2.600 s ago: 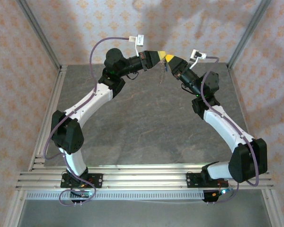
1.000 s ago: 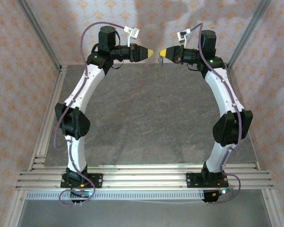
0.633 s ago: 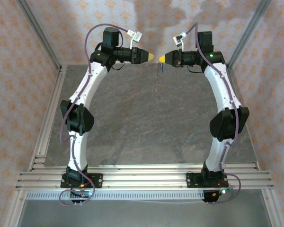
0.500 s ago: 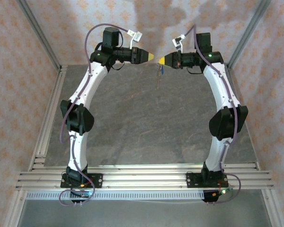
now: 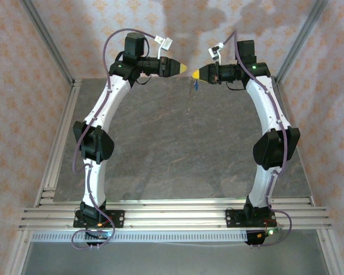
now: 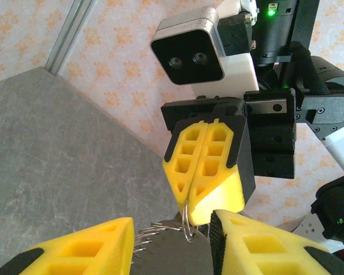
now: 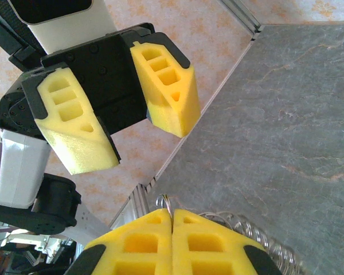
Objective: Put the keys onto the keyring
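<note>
Keyring (image 6: pixel 187 229) unmoved beneath right fingers (image 6: pixel 209 166)

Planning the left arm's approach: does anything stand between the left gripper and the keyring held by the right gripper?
Nothing visible does. The left gripper, jaws open, faces the keyring, which hangs from the shut right gripper, with open air between them. The blue key dangles below, off that line.
</note>
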